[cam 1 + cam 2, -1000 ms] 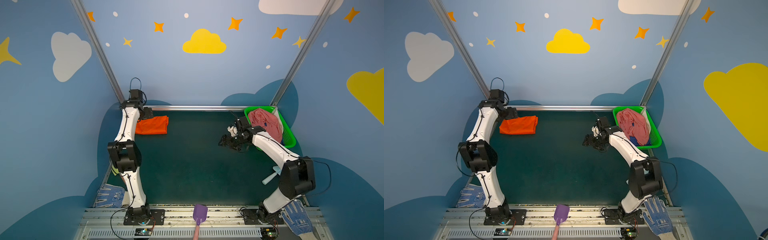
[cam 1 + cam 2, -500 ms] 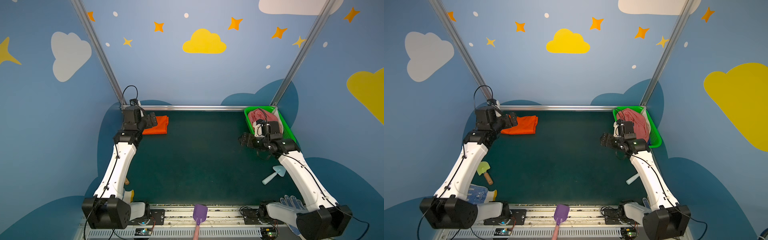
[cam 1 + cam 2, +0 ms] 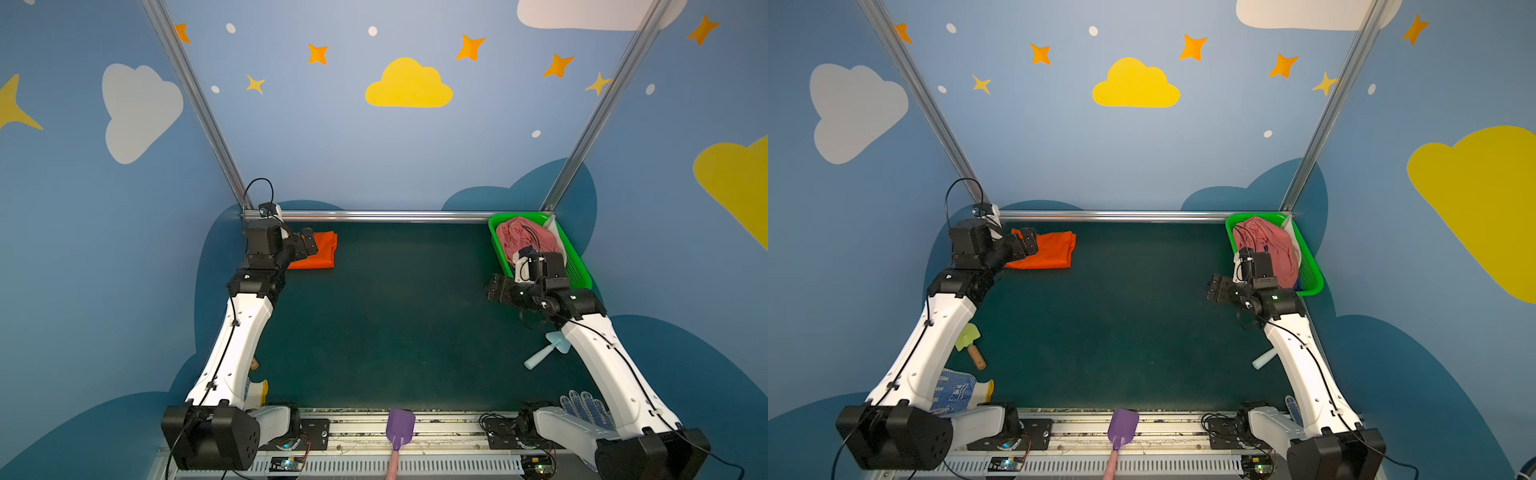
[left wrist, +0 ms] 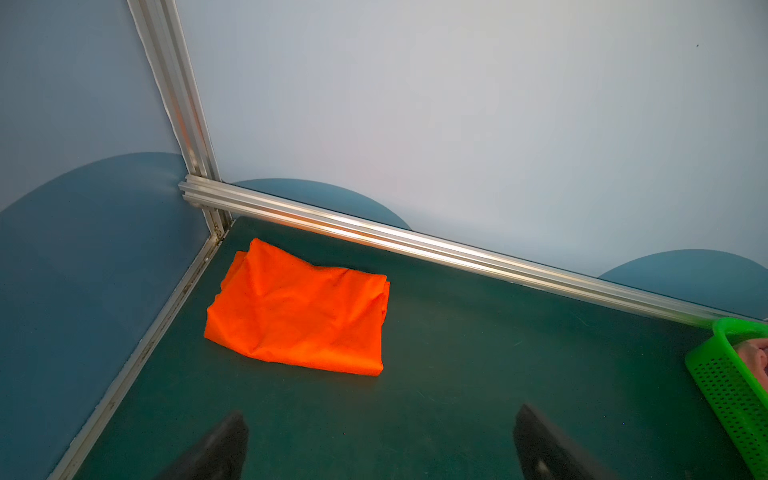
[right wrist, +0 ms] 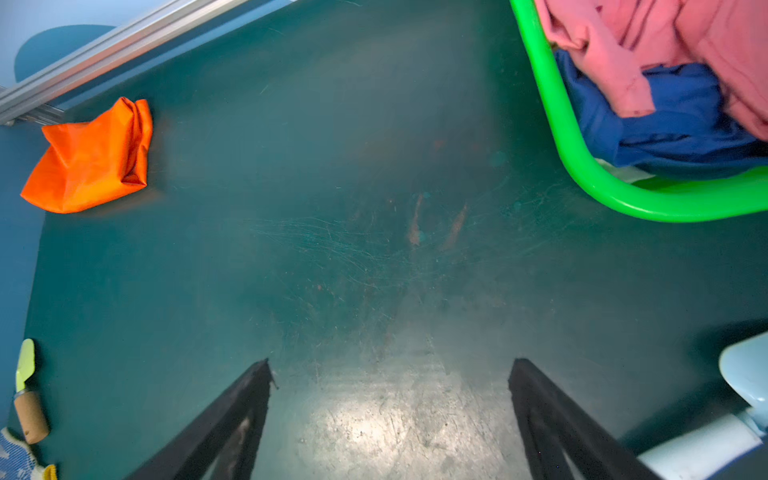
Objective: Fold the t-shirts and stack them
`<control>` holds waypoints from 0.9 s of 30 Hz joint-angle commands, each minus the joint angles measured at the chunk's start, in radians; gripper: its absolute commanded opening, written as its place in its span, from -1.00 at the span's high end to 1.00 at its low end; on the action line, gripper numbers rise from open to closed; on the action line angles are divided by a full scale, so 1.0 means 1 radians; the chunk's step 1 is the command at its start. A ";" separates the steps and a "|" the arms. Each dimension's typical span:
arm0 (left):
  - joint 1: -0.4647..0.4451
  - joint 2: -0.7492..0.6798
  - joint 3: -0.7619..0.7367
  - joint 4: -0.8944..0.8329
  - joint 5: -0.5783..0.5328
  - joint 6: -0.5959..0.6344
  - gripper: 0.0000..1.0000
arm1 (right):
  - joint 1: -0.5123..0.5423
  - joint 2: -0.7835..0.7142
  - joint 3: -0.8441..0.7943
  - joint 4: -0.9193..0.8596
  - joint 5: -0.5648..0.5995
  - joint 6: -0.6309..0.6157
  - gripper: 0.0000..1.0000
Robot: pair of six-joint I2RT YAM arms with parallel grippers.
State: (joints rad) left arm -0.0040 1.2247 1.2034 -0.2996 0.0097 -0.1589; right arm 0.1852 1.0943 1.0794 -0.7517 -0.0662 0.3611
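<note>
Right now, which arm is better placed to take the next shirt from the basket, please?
Likely right: its open end effector hangs near the green basket; the left arm faces the orange shirt.

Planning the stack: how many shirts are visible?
3: orange shirt folded, far left corner; pink shirt atop blue shirt in the basket. More may hide underneath.

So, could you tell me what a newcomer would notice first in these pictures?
Most likely the bright orange t-shirt, folded and lying alone in the far left corner of the table in both top views. Next comes the green mesh basket in the far right corner, with a crumpled pink t-shirt heaped over a dark blue t-shirt.
</note>
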 commanded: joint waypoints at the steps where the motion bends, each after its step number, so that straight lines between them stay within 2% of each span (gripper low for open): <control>1: -0.005 -0.056 -0.059 0.045 -0.007 -0.034 -1.00 | -0.006 -0.037 -0.048 0.019 0.049 -0.011 -0.86; 4: -0.005 -0.098 -0.145 0.103 -0.055 -0.046 -1.00 | -0.009 -0.064 -0.105 0.082 0.126 -0.025 -0.92; 8: -0.005 -0.130 -0.247 0.184 -0.191 -0.069 -1.00 | -0.016 -0.100 -0.189 0.217 0.266 -0.059 -0.94; 12: -0.005 -0.118 -0.362 0.268 -0.290 -0.057 -1.00 | -0.034 -0.143 -0.345 0.497 0.356 -0.135 -0.94; 15: -0.004 -0.102 -0.447 0.340 -0.329 -0.015 -1.00 | -0.050 -0.171 -0.497 0.750 0.351 -0.188 -0.95; 19: -0.005 -0.076 -0.583 0.513 -0.307 0.000 -1.00 | -0.061 -0.143 -0.625 0.983 0.339 -0.258 -0.94; 24: -0.004 -0.029 -0.685 0.632 -0.156 0.066 -1.00 | -0.075 -0.015 -0.629 1.038 0.297 -0.324 -0.95; 27: -0.005 0.003 -0.721 0.688 -0.122 0.079 -1.00 | -0.077 0.056 -0.639 1.114 0.276 -0.329 -0.95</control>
State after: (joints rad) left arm -0.0078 1.2114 0.4980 0.2634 -0.1749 -0.1181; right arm 0.1135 1.1069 0.4408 0.2249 0.2359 0.0727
